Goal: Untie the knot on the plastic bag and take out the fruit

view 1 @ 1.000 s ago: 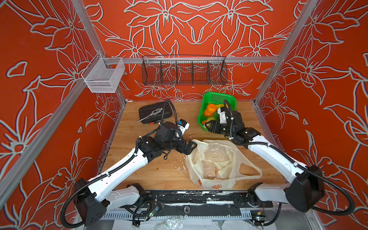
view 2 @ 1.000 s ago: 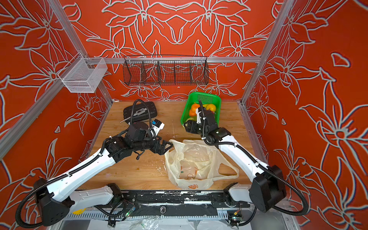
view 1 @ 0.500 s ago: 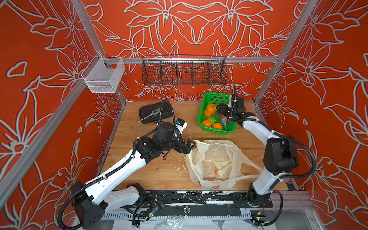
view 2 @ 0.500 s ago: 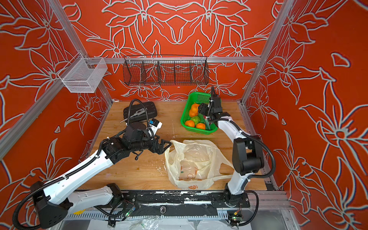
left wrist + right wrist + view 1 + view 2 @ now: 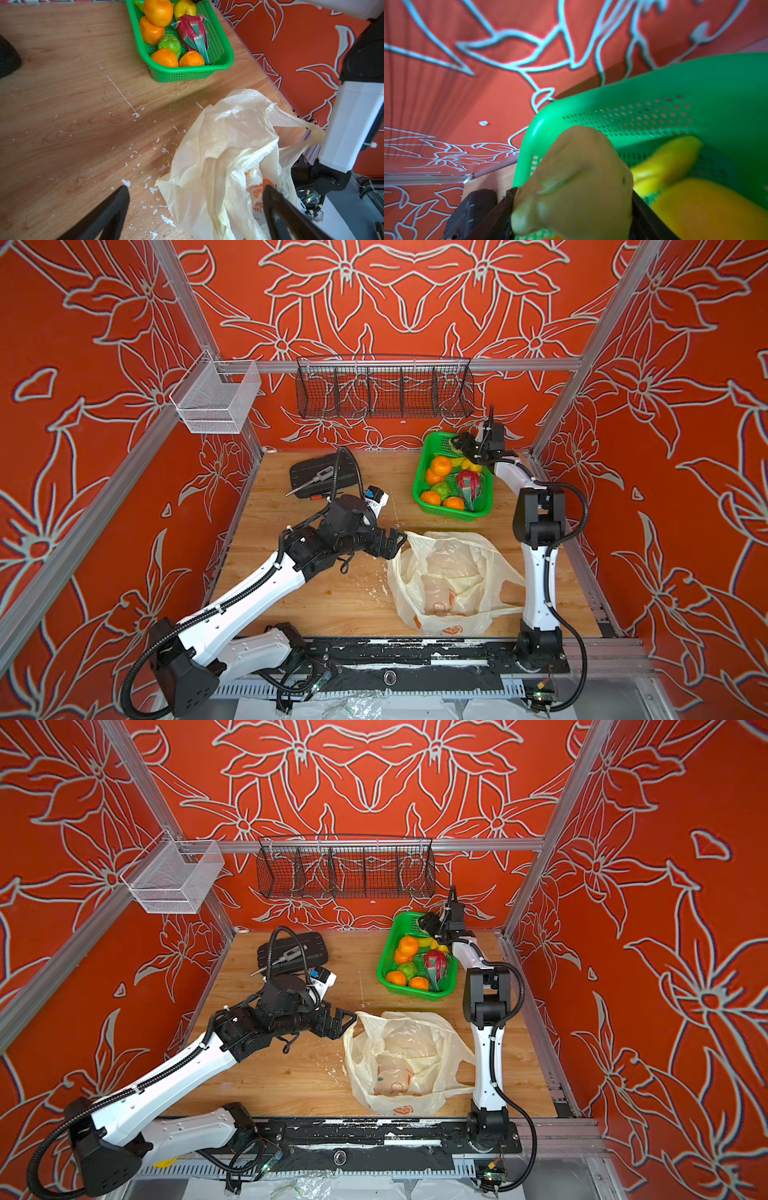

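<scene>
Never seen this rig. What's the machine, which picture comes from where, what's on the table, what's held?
The machine is a left arm and a right arm, each ending in a two-finger gripper. Two pictures look down from overhead; two come from cameras on the wrists. On the wooden table lie a plastic bag, a green basket of fruit and a black case. The left gripper is open and empty at the bag's edge. The right gripper, over the basket, grips a pale yellowish fruit.

The plastic bag (image 5: 449, 580) lies before the basket (image 5: 453, 516) of fruit (image 5: 441, 465), right of the left end effector (image 5: 397, 545).
</scene>
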You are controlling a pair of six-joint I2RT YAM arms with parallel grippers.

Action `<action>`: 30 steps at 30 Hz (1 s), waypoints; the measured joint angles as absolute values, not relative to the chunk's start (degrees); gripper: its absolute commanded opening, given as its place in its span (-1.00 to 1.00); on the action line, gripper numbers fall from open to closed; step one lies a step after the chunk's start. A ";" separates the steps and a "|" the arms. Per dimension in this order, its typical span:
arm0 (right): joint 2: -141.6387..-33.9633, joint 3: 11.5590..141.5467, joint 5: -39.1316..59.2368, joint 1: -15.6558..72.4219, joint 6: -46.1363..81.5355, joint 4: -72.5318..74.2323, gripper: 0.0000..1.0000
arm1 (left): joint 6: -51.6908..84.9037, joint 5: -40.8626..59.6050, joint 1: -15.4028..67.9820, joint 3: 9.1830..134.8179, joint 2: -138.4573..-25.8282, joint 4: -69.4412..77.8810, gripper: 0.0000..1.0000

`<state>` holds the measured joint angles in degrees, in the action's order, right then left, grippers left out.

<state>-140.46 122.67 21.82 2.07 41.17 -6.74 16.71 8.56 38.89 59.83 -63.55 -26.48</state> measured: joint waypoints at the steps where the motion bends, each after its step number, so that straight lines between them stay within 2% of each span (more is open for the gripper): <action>1: -141.88 124.73 22.02 2.24 41.41 -7.73 0.39 | 16.75 8.45 38.87 59.77 -63.55 -26.46 0.96; 4: -145.10 129.03 22.74 2.37 42.28 -11.22 0.54 | 16.91 7.62 38.87 58.81 -63.35 -26.22 0.96; 9: -146.85 132.00 25.26 2.39 42.74 -15.62 0.94 | 16.99 6.44 38.65 57.28 -63.07 -26.11 0.96; 18: -137.21 119.02 25.45 2.50 41.95 -14.31 0.94 | 17.28 4.43 38.63 55.40 -58.28 -25.06 0.96; 24: -120.01 99.57 25.28 1.56 40.64 -10.39 0.94 | 17.19 -3.55 38.44 51.64 -51.03 -24.03 0.96; 30: -95.35 77.54 19.09 0.69 34.54 -7.84 0.94 | 14.57 -16.97 36.47 40.42 -44.01 -16.34 0.96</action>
<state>-95.35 77.54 19.09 0.69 34.54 -7.84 14.57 -16.97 36.47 40.42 -44.01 -16.34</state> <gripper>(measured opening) 0.971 0.982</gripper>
